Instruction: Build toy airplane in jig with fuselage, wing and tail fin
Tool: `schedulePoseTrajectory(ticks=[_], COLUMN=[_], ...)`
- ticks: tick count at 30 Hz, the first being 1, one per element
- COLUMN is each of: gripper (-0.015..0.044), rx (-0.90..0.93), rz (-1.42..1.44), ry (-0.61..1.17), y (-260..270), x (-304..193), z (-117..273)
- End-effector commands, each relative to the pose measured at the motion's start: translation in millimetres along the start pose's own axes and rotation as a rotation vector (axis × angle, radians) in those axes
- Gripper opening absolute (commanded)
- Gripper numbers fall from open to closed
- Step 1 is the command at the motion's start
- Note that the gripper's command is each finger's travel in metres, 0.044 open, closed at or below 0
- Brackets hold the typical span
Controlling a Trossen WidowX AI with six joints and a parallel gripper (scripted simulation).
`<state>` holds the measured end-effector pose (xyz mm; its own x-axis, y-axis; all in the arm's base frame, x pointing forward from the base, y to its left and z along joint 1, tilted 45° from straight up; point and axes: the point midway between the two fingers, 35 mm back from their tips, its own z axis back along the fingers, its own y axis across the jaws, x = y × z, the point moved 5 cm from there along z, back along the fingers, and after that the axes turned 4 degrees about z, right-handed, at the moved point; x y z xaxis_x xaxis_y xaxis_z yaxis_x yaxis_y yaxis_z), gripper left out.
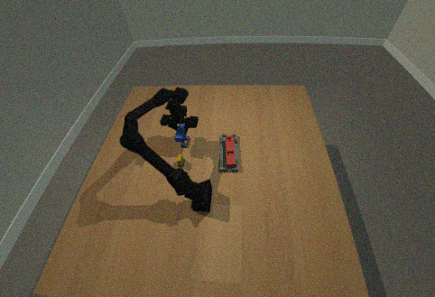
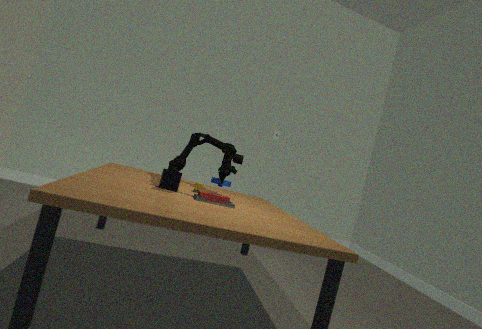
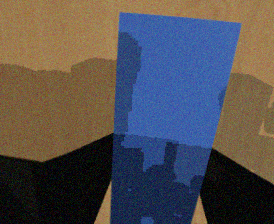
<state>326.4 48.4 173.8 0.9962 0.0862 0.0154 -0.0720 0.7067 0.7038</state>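
The red fuselage (image 1: pixel 231 159) (image 2: pixel 214 197) lies lengthwise in the grey cradle (image 1: pixel 222 160) (image 2: pixel 231 206) and looks flat. Dark sockets show on its top. My gripper (image 1: pixel 181 128) (image 2: pixel 222 180) (image 3: pixel 157 143) is shut on the blue wing (image 1: pixel 180 135) (image 2: pixel 215 180) (image 3: pixel 180 75) and holds it above the table, to the left of the cradle in the top view. The wing's tab is not clear in any view. The yellow tail fin (image 1: pixel 180 158) (image 2: pixel 198 187) stands at the left of the cradle, nearer the arm's base, apart from the fuselage.
A small grey holder (image 1: pixel 185 143) shows on the table just below the wing in the top view. The arm's base (image 1: pixel 201 196) (image 2: pixel 170 180) stands on the wooden table (image 1: pixel 280 223) (image 2: pixel 125 197). The arm's shadow falls around the tail fin.
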Motion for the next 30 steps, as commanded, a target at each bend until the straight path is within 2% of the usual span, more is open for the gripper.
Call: schedulePoseTrajectory(ticks=[1, 15, 30], gripper=[0.0, 0.0, 0.0], rx=[-0.006, 0.001, -0.013], rz=[0.0, -0.005, -0.19], ry=[-0.005, -0.005, -0.007], y=[-1.1, 0.2, -36.5], x=[0.5, -5.3, -5.0], z=[14.2, 57.3, 54.3])
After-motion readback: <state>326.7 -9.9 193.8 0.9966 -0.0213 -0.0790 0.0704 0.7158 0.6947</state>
